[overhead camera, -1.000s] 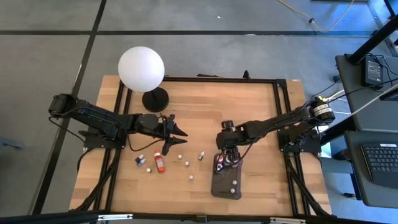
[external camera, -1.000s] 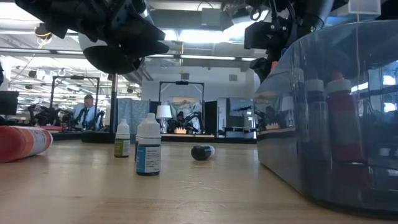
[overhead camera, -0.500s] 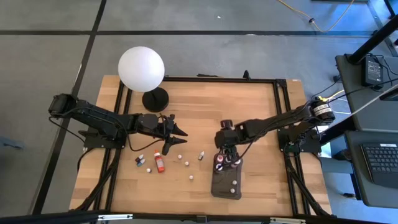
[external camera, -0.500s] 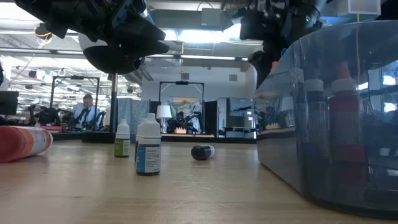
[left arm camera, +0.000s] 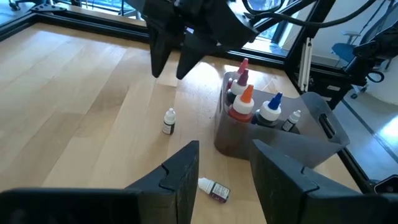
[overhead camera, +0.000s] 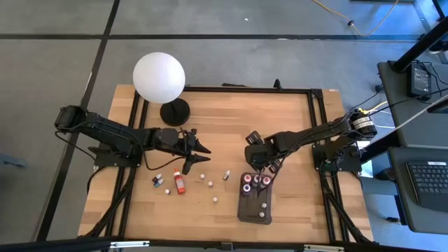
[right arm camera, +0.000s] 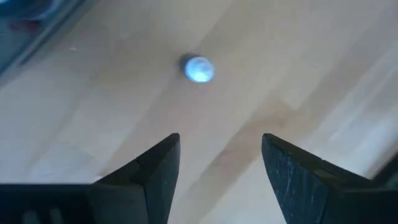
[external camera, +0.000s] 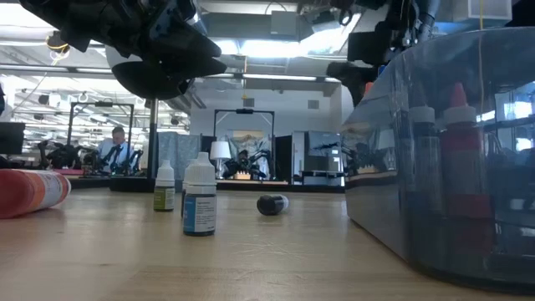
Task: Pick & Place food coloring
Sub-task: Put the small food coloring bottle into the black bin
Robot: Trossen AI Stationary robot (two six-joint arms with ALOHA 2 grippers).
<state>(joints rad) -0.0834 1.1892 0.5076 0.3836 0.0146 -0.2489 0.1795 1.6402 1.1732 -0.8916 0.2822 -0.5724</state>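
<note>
The right gripper (overhead camera: 257, 159), fingers spread and empty, has lifted off the dark grey tray (overhead camera: 255, 210) at lower centre: a drop-off done. Left gripper (overhead camera: 203, 148), fingers half-open, empty, hovers mid-frame. Loose food coloring bottles (overhead camera: 179, 183) remain on the tabletop (overhead camera: 224, 119).

No label on the bottles (external camera: 199, 197) reads legibly.

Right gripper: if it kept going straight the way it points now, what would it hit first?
Probably bare table. The right gripper, fingers open and empty, faces down at the wood; a white-capped bottle stands just beyond that line, though depth is unclear.
</note>
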